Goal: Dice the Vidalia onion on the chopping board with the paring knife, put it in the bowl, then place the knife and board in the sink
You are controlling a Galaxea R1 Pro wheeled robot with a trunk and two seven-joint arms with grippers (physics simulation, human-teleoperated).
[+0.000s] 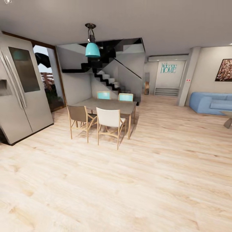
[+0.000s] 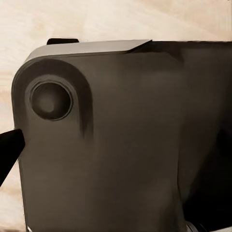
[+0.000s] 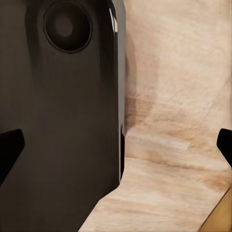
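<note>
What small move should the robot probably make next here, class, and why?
Probably turn the base left toward the refrigerator side: the head view faces a dining table, stairs and a blue sofa, so a kitchen likely lies that way.

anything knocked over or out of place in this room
Nothing stands out. The four chairs stand upright around the dining table, the fridge is shut, the blue sofa sits by the wall, and no spill shows on the wood floor.
</note>
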